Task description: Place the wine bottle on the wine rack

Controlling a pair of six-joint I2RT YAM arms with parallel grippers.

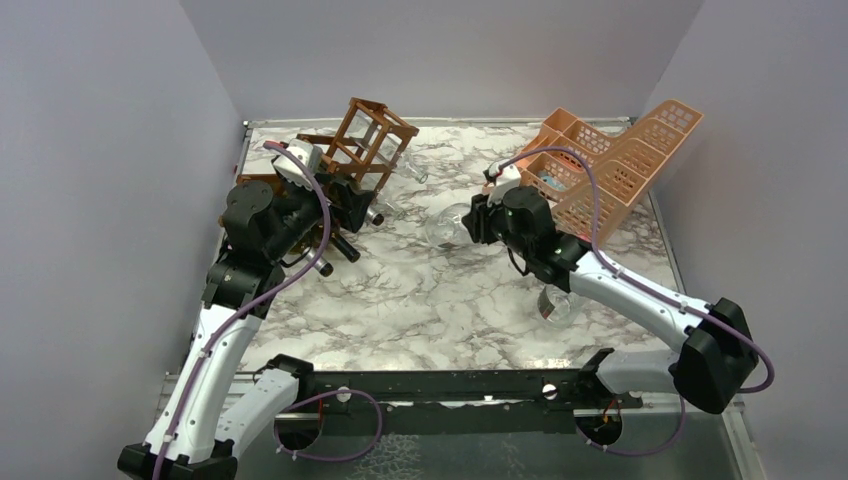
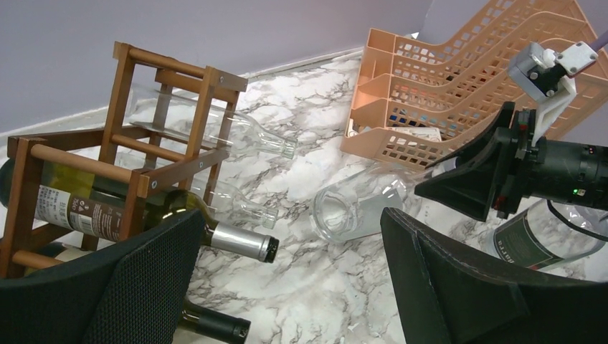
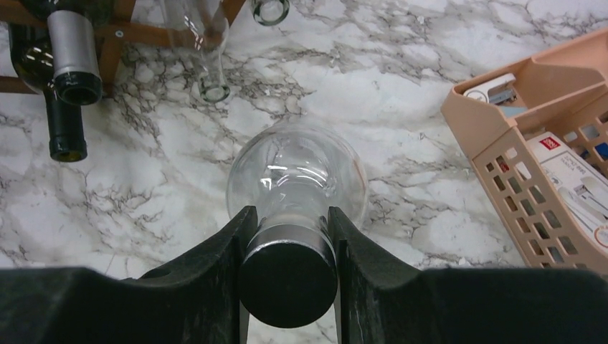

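The brown wooden wine rack [image 1: 365, 140] stands at the back left and holds several bottles; in the left wrist view [image 2: 129, 143] a green bottle with a silver cap [image 2: 215, 233] and clear bottles [image 2: 244, 140] lie in it. My right gripper [image 1: 474, 222] is shut on the capped neck of a clear wine bottle [image 1: 445, 225]. The bottle's base points toward the rack, low over the table. The right wrist view shows the fingers [image 3: 222, 251] clamping the neck just behind the dark cap [image 3: 287, 279]. My left gripper [image 2: 287, 287] is open and empty beside the rack.
A peach-orange plastic basket rack [image 1: 610, 165] with small boxes stands at the back right. A labelled bottle [image 1: 555, 300] lies under my right arm. A dark bottle neck [image 2: 215, 326] sticks out at the rack's foot. Grey walls enclose the marble table [image 1: 420, 300].
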